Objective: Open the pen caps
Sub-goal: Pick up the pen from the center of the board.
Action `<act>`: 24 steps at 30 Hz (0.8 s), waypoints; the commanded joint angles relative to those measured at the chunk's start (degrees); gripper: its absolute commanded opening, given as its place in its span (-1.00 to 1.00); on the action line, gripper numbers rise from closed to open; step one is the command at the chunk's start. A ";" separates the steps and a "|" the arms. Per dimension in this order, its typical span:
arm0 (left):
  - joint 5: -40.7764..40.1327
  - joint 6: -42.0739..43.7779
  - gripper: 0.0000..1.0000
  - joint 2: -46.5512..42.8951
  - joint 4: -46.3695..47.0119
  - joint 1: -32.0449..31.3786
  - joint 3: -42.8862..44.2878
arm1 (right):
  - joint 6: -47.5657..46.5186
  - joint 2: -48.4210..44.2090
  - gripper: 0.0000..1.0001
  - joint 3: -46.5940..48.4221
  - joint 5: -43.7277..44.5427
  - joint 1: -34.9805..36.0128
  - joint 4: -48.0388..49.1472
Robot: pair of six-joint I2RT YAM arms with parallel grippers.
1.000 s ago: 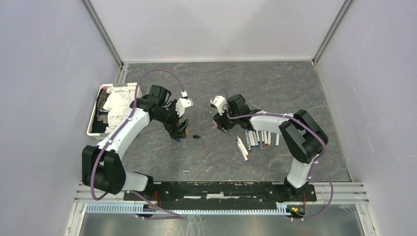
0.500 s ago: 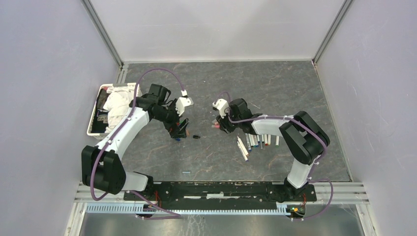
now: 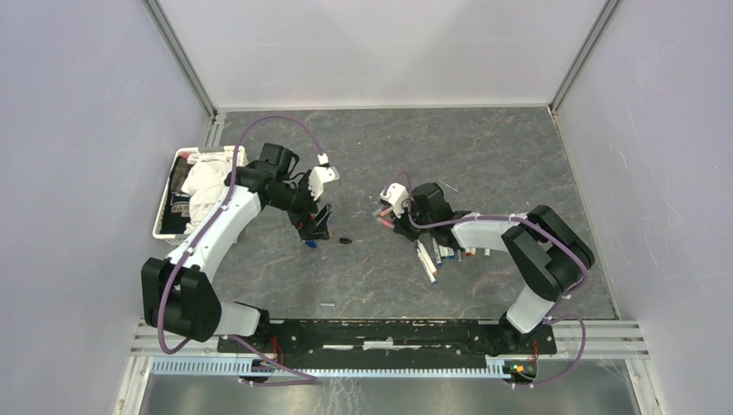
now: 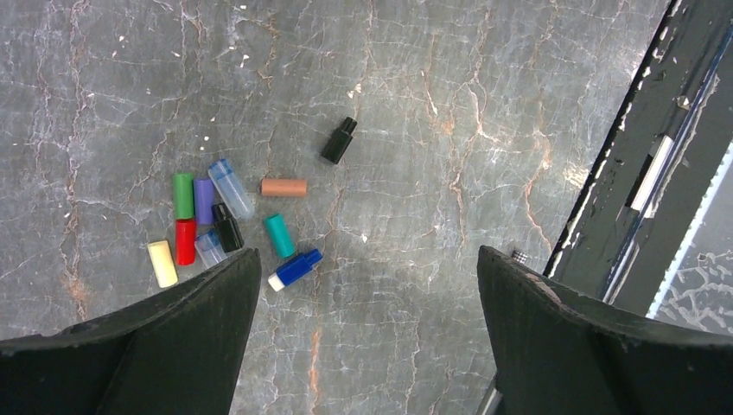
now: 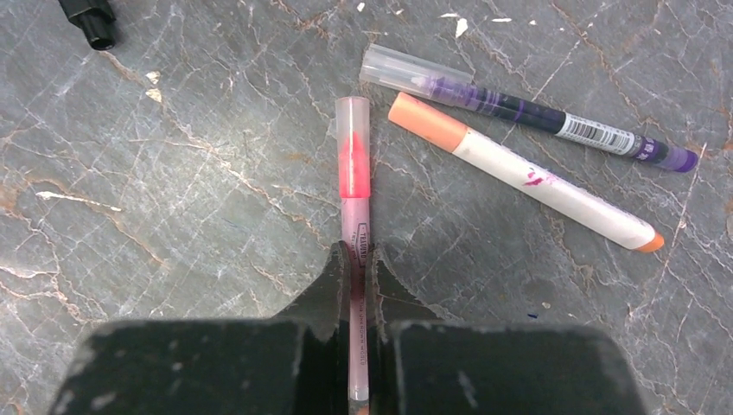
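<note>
Pink pen (image 5: 354, 199), wearing its clear cap (image 5: 353, 117), is lying on the tabletop (image 5: 173, 216) with its barrel being clamped by the closed right pincer (image 5: 356, 259); purple pen (image 5: 527, 108) and orange pen (image 5: 519, 173) are lying just ahead, to its right. Left pincer (image 4: 367, 255) is hanging wide open above loose pen caps (image 4: 226, 229).

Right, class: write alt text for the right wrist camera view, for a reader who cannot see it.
The right gripper is shut on the barrel of a pink pen, its clear cap still on. Beside it on the grey table lie a capped purple pen and an orange-capped white pen; a black cap sits top left.
</note>
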 commanded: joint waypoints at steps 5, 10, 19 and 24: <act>3.15 1.19 0.97 -1.12 -2.05 0.21 2.63 | -0.42 -3.59 -1.00 -0.99 -8.12 2.38 0.09; 8.26 7.96 1.00 -3.56 -3.01 0.20 -0.03 | 4.60 -4.91 -1.00 4.83 -15.81 2.27 -6.97; 12.13 17.69 0.92 0.63 -6.59 -0.94 0.58 | 20.70 -9.61 -1.00 3.65 -39.17 2.30 1.71; 14.51 19.73 0.89 1.85 -8.29 -3.38 2.89 | 25.00 -10.66 -1.00 3.42 -42.80 2.28 4.82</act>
